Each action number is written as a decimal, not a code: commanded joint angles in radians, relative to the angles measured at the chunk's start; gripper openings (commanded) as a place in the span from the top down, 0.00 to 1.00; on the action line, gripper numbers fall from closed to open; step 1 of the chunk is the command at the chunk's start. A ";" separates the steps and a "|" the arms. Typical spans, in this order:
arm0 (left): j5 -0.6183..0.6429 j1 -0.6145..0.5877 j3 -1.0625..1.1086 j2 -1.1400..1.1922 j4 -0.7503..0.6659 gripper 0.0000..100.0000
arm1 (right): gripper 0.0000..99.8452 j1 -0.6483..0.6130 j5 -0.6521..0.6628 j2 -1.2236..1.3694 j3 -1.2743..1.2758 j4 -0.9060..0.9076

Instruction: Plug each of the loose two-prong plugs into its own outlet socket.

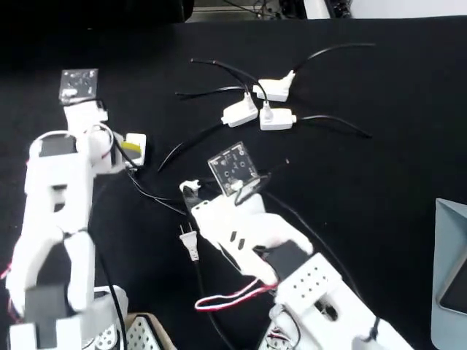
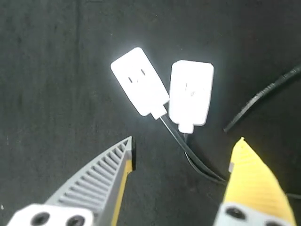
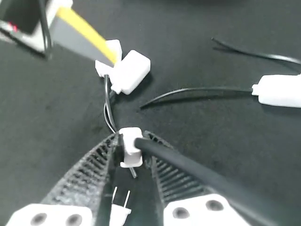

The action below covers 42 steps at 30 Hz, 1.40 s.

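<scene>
R gripper (image 3: 131, 140) is closed on a white two-prong plug (image 3: 130, 151), fingers clamped on either side of its body. The plug's black cord (image 3: 197, 169) runs back past the gripper. In the high view the held plug sits low over the black surface (image 1: 379, 168), roughly mid-surface.

The loose plug (image 1: 189, 241) lies flat on the surface just beside the R arm, prongs pointing away from the arm bases, w/ its own cord trailing toward the near edge. R wrist view shows its prongs between the gripper fingers, beneath the held plug.

L gripper (image 2: 185, 141) is open wide w/ nothing in it, grey finger (image 2: 101, 174) and yellow finger (image 2: 251, 181) spread apart. It hovers over a pair of white sockets: first outlet socket (image 2: 139, 81), lying at an angle, and second outlet socket (image 2: 190, 92) just beside it. Both have slots face up, and their cords run together back under the gripper.

Farther back on the surface is a group of three more outlet sockets (image 1: 277, 118), close together, black cords fanning outward.
</scene>
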 commanded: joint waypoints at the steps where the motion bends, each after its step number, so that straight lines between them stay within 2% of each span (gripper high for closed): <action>1: -0.074 -0.013 -0.174 0.143 -0.006 0.67 | 0.99 0.035 0.002 0.113 -0.035 -0.071; 7: -0.080 -0.015 -0.340 0.353 -0.006 0.67 | 0.99 0.060 -0.002 0.200 -0.071 -0.075; 12: -0.069 -0.087 -0.472 0.496 -0.005 0.68 | 0.99 0.060 0.000 0.203 -0.073 -0.075; 17: 0.003 -0.148 -0.550 0.611 -0.005 0.71 | 0.99 0.060 0.003 0.203 -0.073 -0.075; 21: 0.008 -0.148 -0.578 0.677 -0.005 0.71 | 0.99 0.060 0.005 0.203 -0.073 -0.074; 26: 0.084 -0.139 -0.633 0.747 -0.005 0.71 | 0.99 0.060 0.005 0.203 -0.073 -0.071; 31: 0.081 -0.091 -0.634 0.810 0.002 0.72 | 0.99 0.060 0.005 0.203 -0.073 -0.071; 38: 0.068 -0.074 -0.694 0.821 0.110 0.92 | 0.99 0.060 0.005 0.203 -0.071 -0.069; 42: -0.081 -0.088 -0.803 0.766 0.276 0.97 | 0.99 0.060 0.005 0.203 -0.070 -0.069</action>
